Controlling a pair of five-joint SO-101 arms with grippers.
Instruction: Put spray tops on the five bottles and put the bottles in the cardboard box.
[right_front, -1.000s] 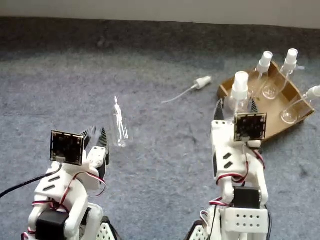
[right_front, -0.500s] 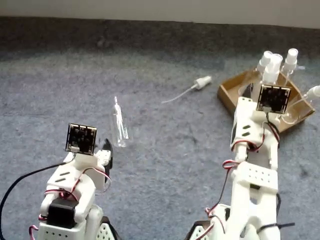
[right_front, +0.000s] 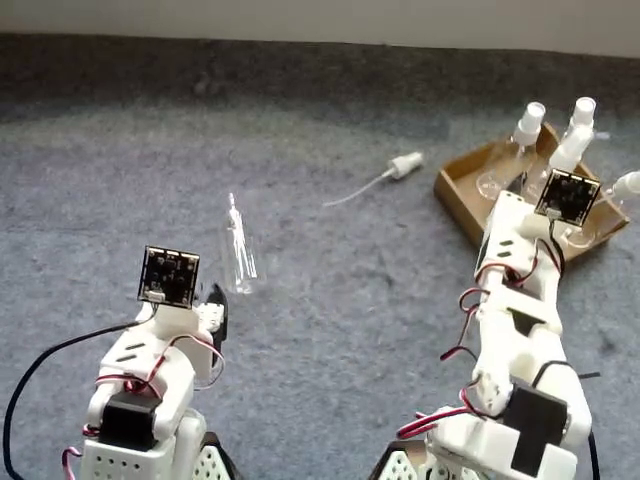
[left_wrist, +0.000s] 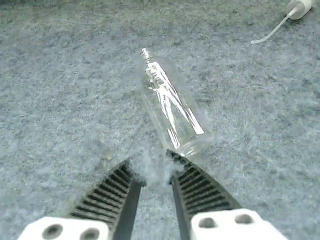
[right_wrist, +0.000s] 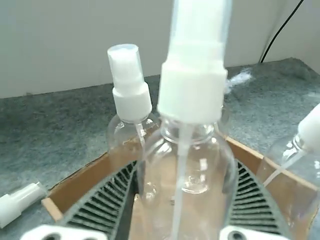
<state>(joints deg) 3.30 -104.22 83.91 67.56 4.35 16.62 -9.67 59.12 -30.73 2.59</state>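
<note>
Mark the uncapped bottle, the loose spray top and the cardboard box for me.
uncapped bottle (left_wrist: 172, 112), left wrist view, middle of its clear body.
loose spray top (right_front: 407, 163), high view, its white head.
cardboard box (right_front: 458, 205), high view, the wall nearest the spray top.

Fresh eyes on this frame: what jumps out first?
The right gripper holds a capped bottle at the cardboard box, where other capped bottles sit. On the carpet, one uncapped bottle lies just ahead of the left gripper, with a loose spray top farther off toward the box.
</note>
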